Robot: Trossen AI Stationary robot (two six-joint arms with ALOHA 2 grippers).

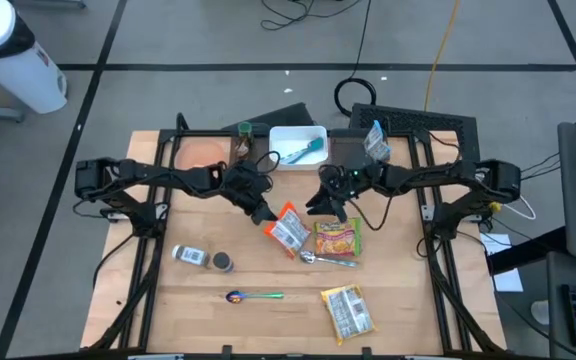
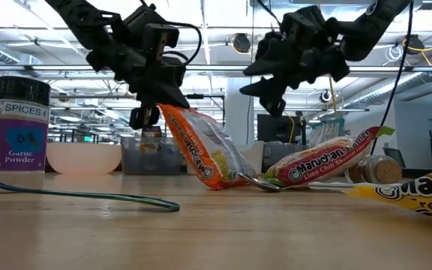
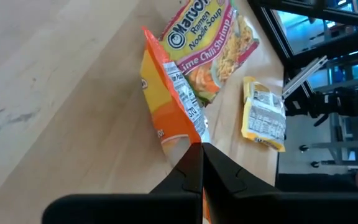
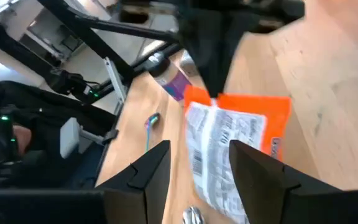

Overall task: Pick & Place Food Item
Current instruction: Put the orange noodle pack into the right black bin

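An orange ramen packet (image 1: 288, 230) stands tilted near the table's middle, and my left gripper (image 1: 264, 213) is shut on its upper end. My right gripper (image 1: 328, 205) hangs open and empty just right of the packet, above the table; it also shows in the low view (image 2: 276, 86). In the right wrist view its fingers (image 4: 148, 174) stand apart, with the packet (image 4: 229, 143) ahead of them. A lime chili shrimp ramen packet (image 1: 337, 240) lies flat next to the orange one. My left gripper pinches the orange packet's upper end seam (image 3: 188, 142) between its two shut fingers, only at their tips. The fingers come from above and the table's left, slanting down. The packet hangs tilted below them (image 2: 193, 142), and its lower end (image 2: 217, 180) rests on the table.
A metal spoon (image 1: 330, 260) lies by the shrimp packet. A third yellow packet (image 1: 348, 312) lies near the front edge. A spice jar (image 1: 198, 257) and a coloured spoon (image 1: 254, 296) lie front left. A white bin (image 1: 298, 146) and a bowl (image 1: 204, 152) stand at the back.
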